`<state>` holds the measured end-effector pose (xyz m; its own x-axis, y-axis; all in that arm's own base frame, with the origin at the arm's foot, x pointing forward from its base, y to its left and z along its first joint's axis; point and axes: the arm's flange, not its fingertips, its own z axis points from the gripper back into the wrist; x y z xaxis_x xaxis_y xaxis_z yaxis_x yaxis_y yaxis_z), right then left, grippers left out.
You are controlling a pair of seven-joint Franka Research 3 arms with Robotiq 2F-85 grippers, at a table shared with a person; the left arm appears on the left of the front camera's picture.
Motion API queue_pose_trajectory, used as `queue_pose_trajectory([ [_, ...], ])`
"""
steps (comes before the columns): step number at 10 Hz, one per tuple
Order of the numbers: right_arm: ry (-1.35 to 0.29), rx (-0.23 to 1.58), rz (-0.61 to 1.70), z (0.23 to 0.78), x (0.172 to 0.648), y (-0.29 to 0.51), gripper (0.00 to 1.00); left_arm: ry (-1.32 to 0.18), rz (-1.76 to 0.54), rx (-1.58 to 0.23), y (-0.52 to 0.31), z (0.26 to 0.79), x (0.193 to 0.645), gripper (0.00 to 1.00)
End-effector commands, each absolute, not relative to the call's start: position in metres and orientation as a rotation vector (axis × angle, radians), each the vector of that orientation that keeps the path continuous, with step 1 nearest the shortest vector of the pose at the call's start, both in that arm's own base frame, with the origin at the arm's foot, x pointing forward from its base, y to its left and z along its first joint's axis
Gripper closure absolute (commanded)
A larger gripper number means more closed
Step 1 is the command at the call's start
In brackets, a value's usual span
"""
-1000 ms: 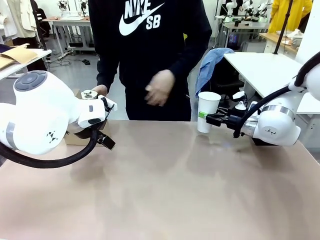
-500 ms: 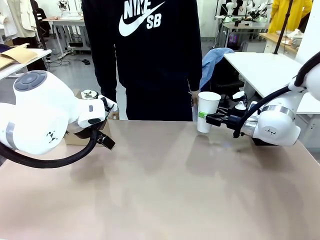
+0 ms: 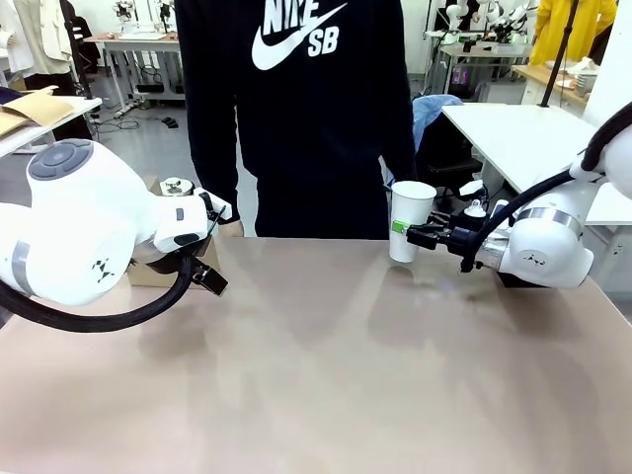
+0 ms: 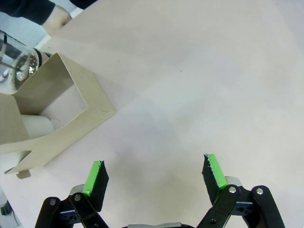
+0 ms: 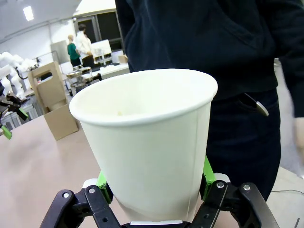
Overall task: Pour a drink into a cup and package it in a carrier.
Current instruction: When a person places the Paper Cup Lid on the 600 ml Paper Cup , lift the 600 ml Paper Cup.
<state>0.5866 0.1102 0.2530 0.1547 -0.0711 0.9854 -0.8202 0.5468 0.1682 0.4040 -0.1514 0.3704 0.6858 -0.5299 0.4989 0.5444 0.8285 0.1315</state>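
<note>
Early on. R tool pinching white cup, looks empty. L tool spread over bare bench; carrier just ahead, off to one side, carafe beyond it. Pour + packing both to do.

You had one piece of lettering to read in the front view. On the chest of the person's black sweatshirt, white letters "SB" sat under a white swoosh, and above them was the brand word "NIKE", its top cut off by the picture's edge. This print stood beyond the right gripper, higher than it and off to its left.
</note>
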Motion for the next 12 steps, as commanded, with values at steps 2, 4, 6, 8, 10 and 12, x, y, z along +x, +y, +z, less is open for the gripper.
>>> queue_pose_trajectory([
  [2,-1.324,0.869,0.637,0.2555,0.5862,0.1126,0.2,-0.55,-0.602,-0.029,-0.1514,0.3704,0.4038,0.0],
  [4,-1.324,0.869,0.637,0.2555,0.5862,0.1126,0.2,-0.55,-0.602,-0.029,-0.1514,0.3704,0.4038,0.0],
  [6,-1.324,0.869,0.637,0.2555,0.5862,0.1126,0.2,-0.55,-0.602,-0.029,-0.1514,0.3704,0.4038,0.0],
  [8,-1.324,0.869,0.637,0.2555,0.5862,0.1126,0.2,-0.55,-0.602,-0.029,-0.1514,0.3704,0.4038,0.0],
  [10,-1.324,0.869,0.637,0.2555,0.5862,0.1126,0.2,-0.55,-0.602,-0.029,-0.1514,0.3704,0.4038,0.0],
  [12,-1.324,0.869,0.637,0.2555,0.5862,0.1126,0.2,-0.55,-0.602,-0.029,-0.1514,0.3704,0.4038,0.0],
])
